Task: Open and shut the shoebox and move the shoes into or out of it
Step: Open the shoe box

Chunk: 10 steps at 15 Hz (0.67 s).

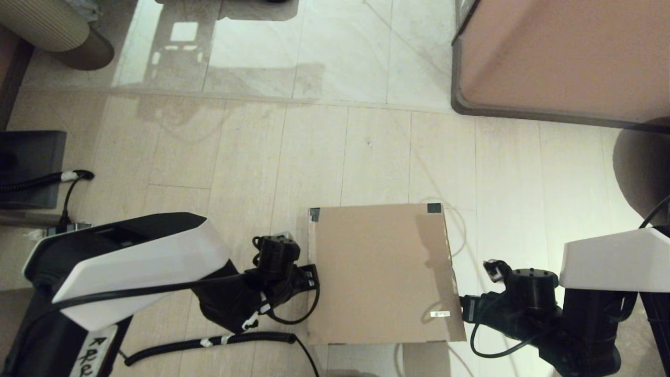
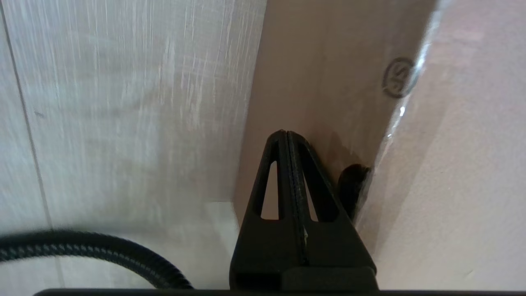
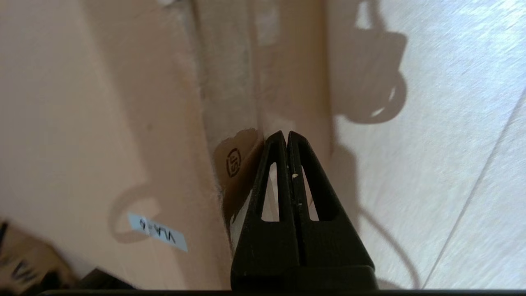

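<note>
The brown cardboard shoebox [image 1: 382,272] sits on the floor between my arms, its flap lid down, black tape at the two far corners and a small white label [image 1: 439,314] near its right front. My left gripper [image 2: 284,133] is shut, its tips against the box's left side wall [image 2: 312,82], just under the lid edge. On the other side, my right gripper [image 3: 286,133] is also shut, tips against the right side wall [image 3: 287,61] beside a torn flap with a round stamp [image 3: 233,162]. The shoes are out of view.
A large pinkish-brown cabinet [image 1: 565,57] stands at the far right. A dark box [image 1: 29,167] with a cable lies at the left, and a ribbed beige cylinder [image 1: 52,31] at the far left. Black corrugated hose [image 1: 209,343] trails beside the left arm.
</note>
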Available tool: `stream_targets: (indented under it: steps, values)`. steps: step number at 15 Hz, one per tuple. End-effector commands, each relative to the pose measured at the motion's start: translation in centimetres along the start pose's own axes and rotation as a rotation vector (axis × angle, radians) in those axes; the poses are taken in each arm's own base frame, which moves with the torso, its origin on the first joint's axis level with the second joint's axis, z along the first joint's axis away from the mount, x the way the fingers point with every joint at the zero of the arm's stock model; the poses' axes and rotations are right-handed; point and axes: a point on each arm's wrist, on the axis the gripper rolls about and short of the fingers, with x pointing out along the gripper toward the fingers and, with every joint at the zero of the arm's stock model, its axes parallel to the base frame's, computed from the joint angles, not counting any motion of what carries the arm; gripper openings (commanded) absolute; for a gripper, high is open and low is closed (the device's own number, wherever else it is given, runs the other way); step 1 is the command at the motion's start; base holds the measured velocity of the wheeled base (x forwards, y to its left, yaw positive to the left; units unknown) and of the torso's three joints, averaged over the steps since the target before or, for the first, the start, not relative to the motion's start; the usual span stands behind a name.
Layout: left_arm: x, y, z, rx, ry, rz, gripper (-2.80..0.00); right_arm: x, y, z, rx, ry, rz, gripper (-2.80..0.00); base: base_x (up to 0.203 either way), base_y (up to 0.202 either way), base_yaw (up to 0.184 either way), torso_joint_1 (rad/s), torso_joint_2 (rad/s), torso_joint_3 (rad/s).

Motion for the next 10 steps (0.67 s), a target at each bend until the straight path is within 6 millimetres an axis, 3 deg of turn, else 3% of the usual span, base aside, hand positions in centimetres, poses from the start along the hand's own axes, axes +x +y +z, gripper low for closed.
stream_targets:
  steps: [1, 6, 10]
  values:
    - [-0.7, -0.8, 0.5, -0.039, -0.013, -0.021, -2.8, -1.0, 0.5, -0.8, 0.003, 0.02, 0.066, -2.8, 0.0, 0.0, 0.0, 0.0, 0.0, 0.0]
    - [-2.9, -1.7, 2.3, -0.131, -0.022, -0.038, -2.8, -2.7, 1.0, -1.7, 0.227, 0.07, 0.13, -2.8, 0.0, 0.0, 0.0, 0.0, 0.0, 0.0]
    - [-5.7, -2.6, 4.7, -0.164, -0.045, -0.054, -2.8, -3.4, 1.1, -1.7, 0.282, 0.08, 0.125, -2.8, 0.0, 0.0, 0.0, 0.0, 0.0, 0.0]
